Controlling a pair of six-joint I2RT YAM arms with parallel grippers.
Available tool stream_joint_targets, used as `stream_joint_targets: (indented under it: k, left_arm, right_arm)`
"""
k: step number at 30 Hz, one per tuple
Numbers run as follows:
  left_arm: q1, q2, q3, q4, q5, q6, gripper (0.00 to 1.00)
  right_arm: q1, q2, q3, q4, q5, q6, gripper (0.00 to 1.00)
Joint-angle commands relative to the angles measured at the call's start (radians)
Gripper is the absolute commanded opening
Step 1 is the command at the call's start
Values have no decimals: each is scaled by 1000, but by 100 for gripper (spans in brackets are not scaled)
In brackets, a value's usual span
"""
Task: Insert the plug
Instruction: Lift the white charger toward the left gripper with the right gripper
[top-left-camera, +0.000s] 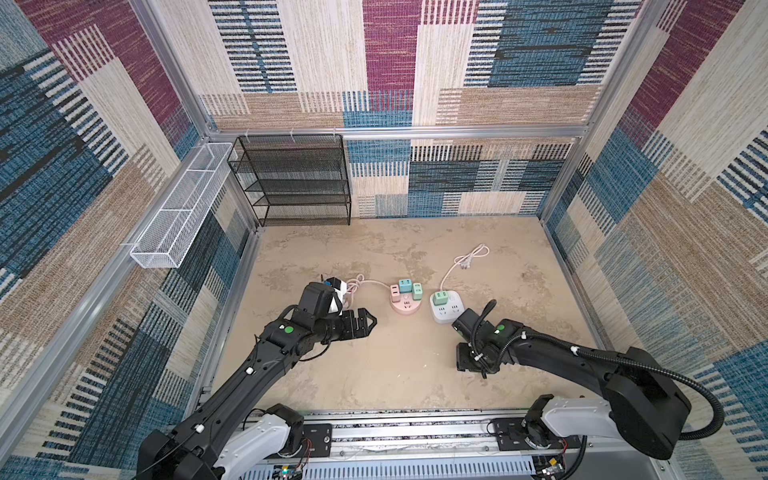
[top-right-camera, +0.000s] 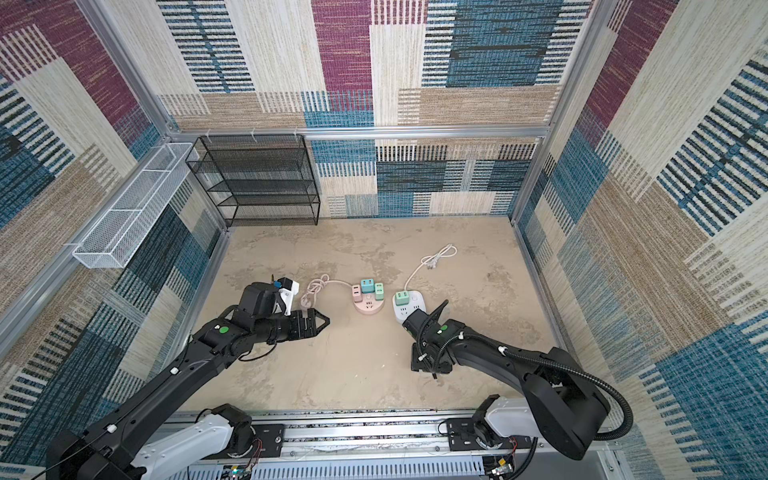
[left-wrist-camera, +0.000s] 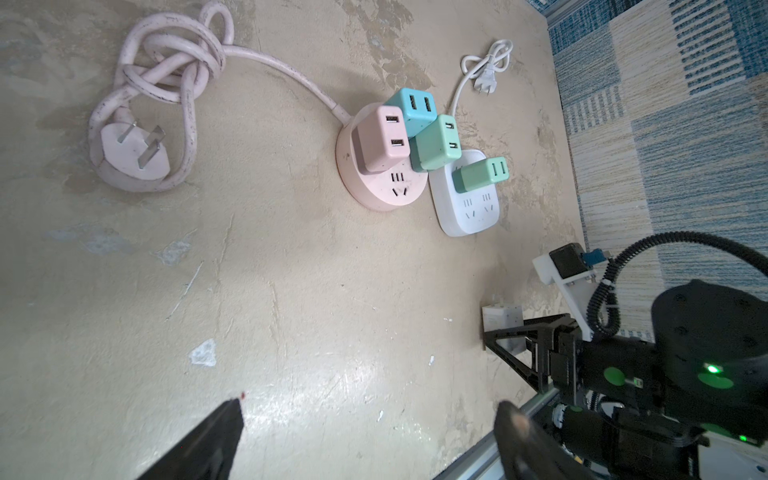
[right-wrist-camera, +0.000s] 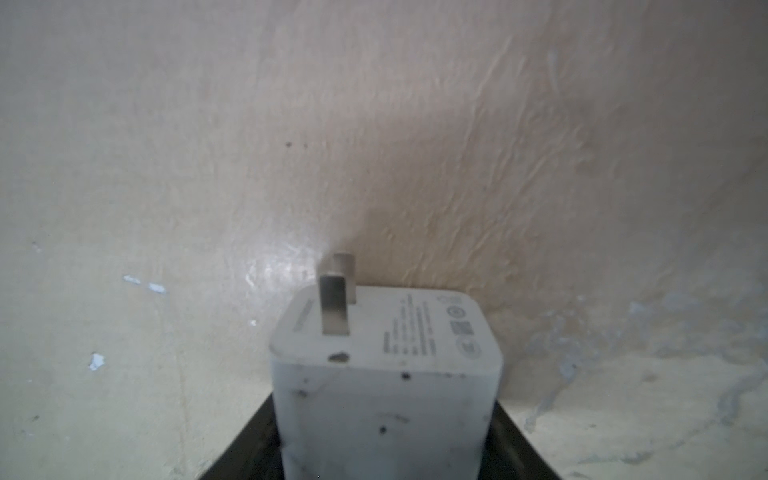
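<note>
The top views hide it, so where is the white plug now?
The right wrist view shows the white plug between the right gripper's fingers, at the table's right side, nearer the robot than the white power strip.

Beige tabletop (top-left-camera: 395, 374) w/ pink strip (top-left-camera: 405, 309), white strip (top-left-camera: 455, 305), prob. shelf (top-left-camera: 291, 183).

Round socket (top-left-camera: 405, 309) lies left of square socket (top-left-camera: 452, 312).
</note>
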Motion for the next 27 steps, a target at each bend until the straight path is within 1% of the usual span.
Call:
stream_joint_targets:
  k: [1,3,6,9,12,16,19,22,25,27]
  left_arm:
    - [1,1,5,9,1,4,99]
    - [1,3,7,9,2,6,99]
    - [1,7,7,11,1,4,99]
    - [1,7,2,21,-1,0,99]
    - [1,7,1,21,0,0,99]
    - [1,-6,3,19,-3,1,99]
    - [1,-23,-2,13,-4,-1,99]
    - [1,-40,-8,9,6,-6,99]
    - [1,-55,-11,7,33,-16,99]
    - [-1,-61,-11,7,54,-25,99]
  right_arm:
    - [15,-41,30,65,12,-45,0]
    - [49,-83,44,97,24,-60,0]
    - [168,-142,73,146,145,-75,0]
    - [315,-164,95,213,290,-151,0]
    - [390,-164,106,271,354,-225,0]
    - [442,-209,85,397,354,-350,0]
    - [449,-263,63,467,323,-432,0]
    - [451,-275,75,448,290,-490,0]
    - [450,-253,107,381,302,-503,0]
    - [450,-242,122,356,301,-482,0]
